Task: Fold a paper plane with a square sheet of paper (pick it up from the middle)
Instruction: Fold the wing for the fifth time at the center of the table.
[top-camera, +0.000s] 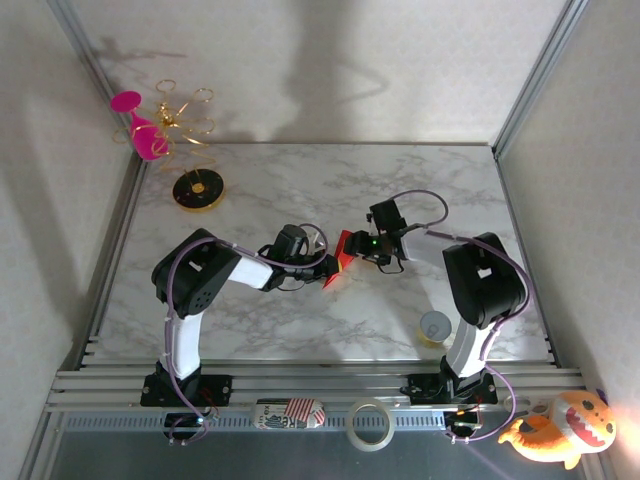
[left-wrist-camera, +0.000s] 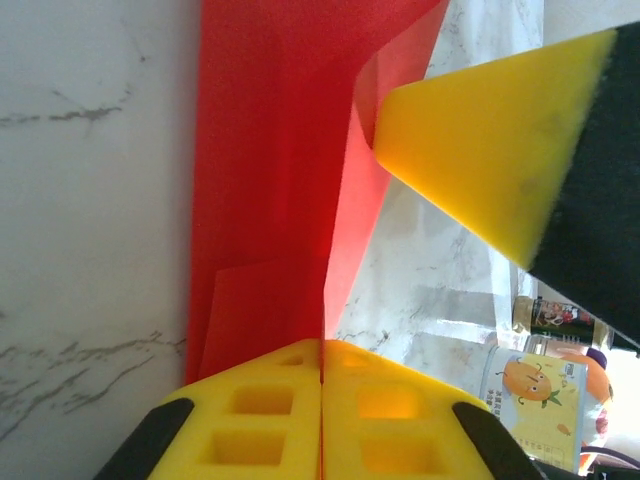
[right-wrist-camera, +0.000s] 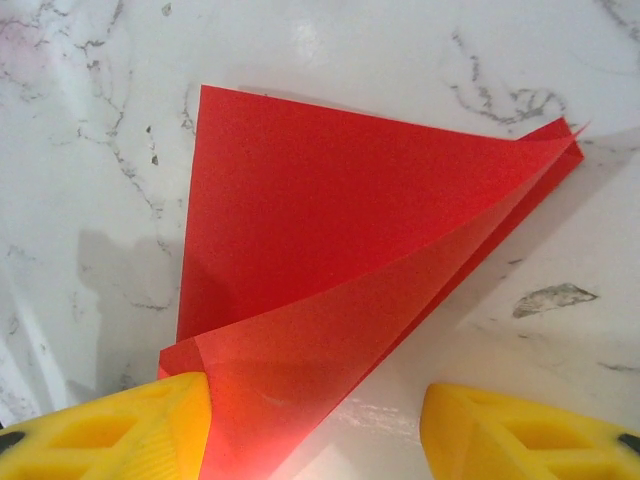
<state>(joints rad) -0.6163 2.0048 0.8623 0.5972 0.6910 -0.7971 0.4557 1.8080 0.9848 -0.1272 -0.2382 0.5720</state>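
Note:
The red square sheet of paper (top-camera: 340, 258) lies folded into a pointed wedge on the marble table, between the two grippers. My left gripper (top-camera: 322, 268) comes at it from the left. Its yellow pads (left-wrist-camera: 260, 420) are pressed together with an upright layer of the paper (left-wrist-camera: 270, 180) pinched in the seam. My right gripper (top-camera: 362, 248) is on the sheet's right side and stands open. Its left finger (right-wrist-camera: 120, 430) touches a raised flap of the paper (right-wrist-camera: 330, 230); its right finger (right-wrist-camera: 530, 430) is over bare marble. One right finger (left-wrist-camera: 480, 160) hovers close above the sheet.
A pink wine glass (top-camera: 140, 125) hangs on a gold rack (top-camera: 185, 115) with a black round base (top-camera: 197, 190) at the back left. A small tin (top-camera: 435, 327) stands by the right arm's base. A tape roll (top-camera: 368, 422) and an orange plush toy (top-camera: 560, 430) lie beyond the near edge.

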